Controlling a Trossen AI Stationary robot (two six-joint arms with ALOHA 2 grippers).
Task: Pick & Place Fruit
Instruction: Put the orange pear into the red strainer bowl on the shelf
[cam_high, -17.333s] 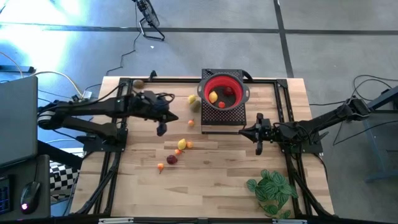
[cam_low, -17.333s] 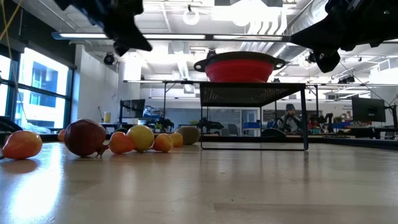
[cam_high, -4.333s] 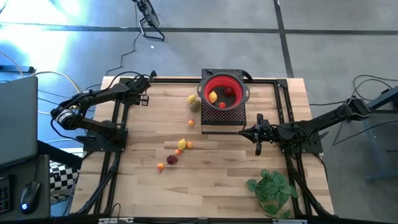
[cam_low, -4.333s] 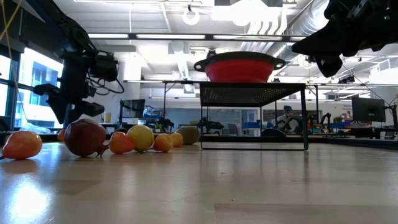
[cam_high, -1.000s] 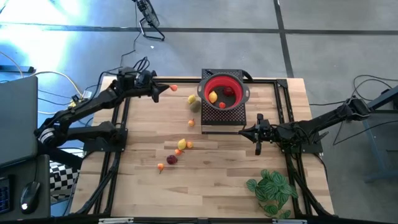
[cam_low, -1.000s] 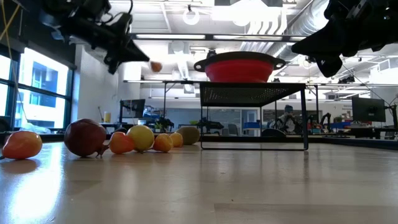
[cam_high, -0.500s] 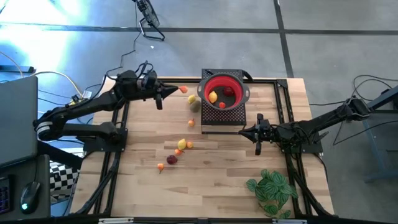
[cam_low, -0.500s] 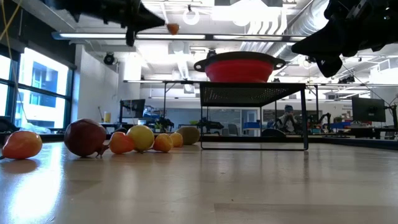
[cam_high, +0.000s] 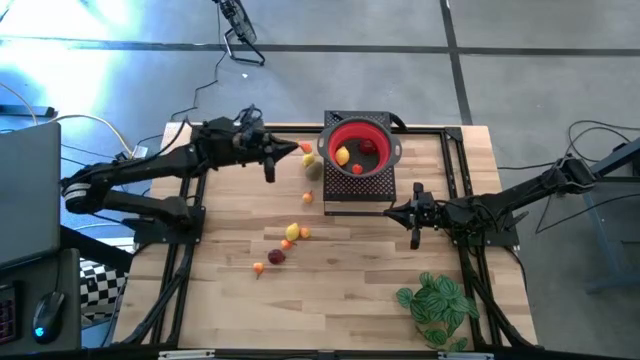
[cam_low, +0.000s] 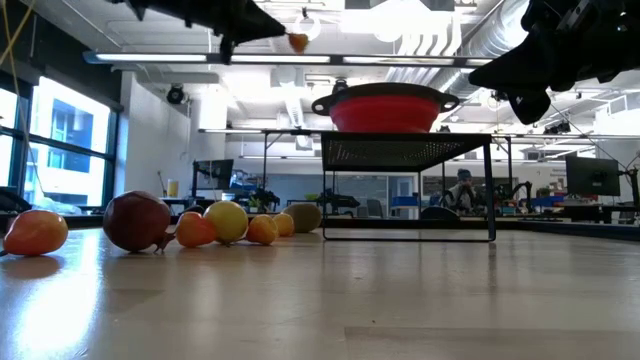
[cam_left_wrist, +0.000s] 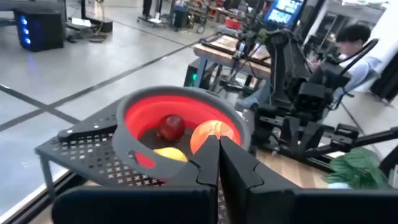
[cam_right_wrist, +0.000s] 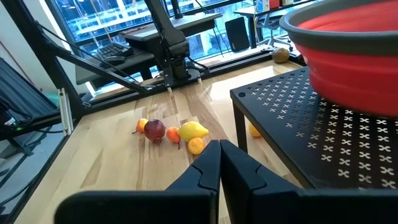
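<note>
1. A small round orange fruit (cam_high: 305, 148) is being pinched in the left gripper (cam_high: 297, 149), held high beside the red bowl (cam_high: 383, 133).
2. The right gripper (cam_high: 414, 216) is being kept pressed together beside the rack (cam_high: 357, 189).

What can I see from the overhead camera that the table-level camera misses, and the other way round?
Only the high view shows the fruit inside the red bowl and the green leafy plant. Only the low view shows the room behind, with a seated person. Both show the left gripper holding a small orange fruit up near the bowl, loose fruit on the table, and the right gripper waiting.
</note>
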